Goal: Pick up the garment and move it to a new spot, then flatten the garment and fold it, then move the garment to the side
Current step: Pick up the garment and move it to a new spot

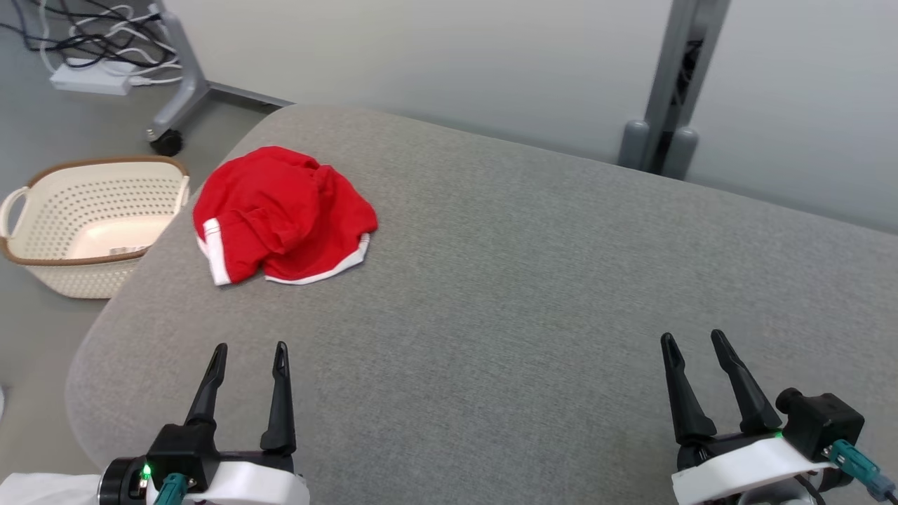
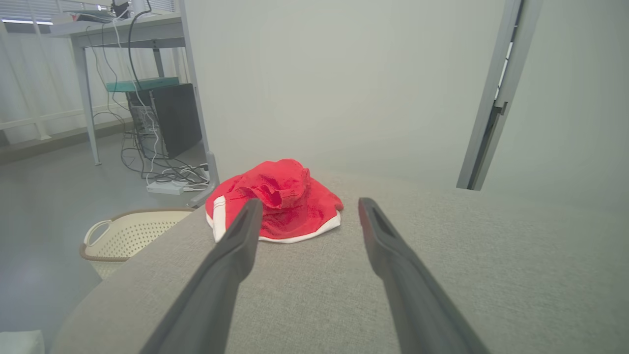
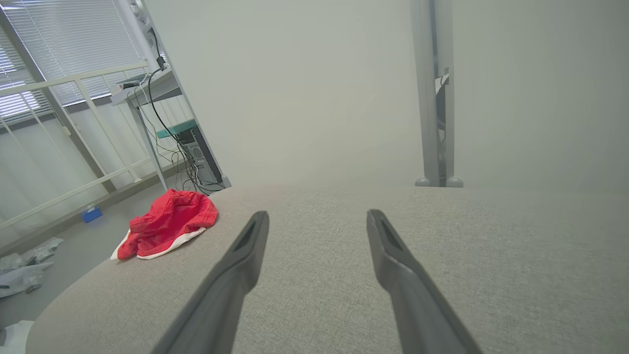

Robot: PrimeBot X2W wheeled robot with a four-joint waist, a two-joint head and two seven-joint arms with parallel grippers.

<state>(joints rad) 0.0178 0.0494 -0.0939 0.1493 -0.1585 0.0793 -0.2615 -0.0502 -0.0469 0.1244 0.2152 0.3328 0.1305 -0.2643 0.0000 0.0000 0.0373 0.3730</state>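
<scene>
**Red garment in a heap at the far left corner, both grippers open and empty**

The garment [image 1: 280,214] is red with white trim. It lies crumpled on the grey table [image 1: 526,280], near the far left corner and close to the left edge. A broad white band shows on its left side, and a thin white border runs along its near edge.

On the floor just beside that corner stands a basket [image 1: 77,277]. It is cream with many small holes, a brown rim and a handle. Something small lies in its bottom, but I cannot tell what it is. Behind the basket there is a grey leg with a black wheel [image 1: 166,142]. Further back lies a white power strip [image 1: 91,78] in a tangle of cables [image 1: 105,35].

The left gripper [image 1: 251,348] is at the near left part of the table, and its fingers point toward the garment but are apart from it. The two fingers are spread and hold nothing. From its wrist view the garment lies straight ahead, beyond the fingertips.

The right gripper [image 1: 692,338] is at the near right part, well apart from the garment. Its fingers are also spread and hold nothing. Neither gripper touches the table.

Behind the table there is a pale wall [image 1: 456,56] and a grey post [image 1: 673,84].
</scene>
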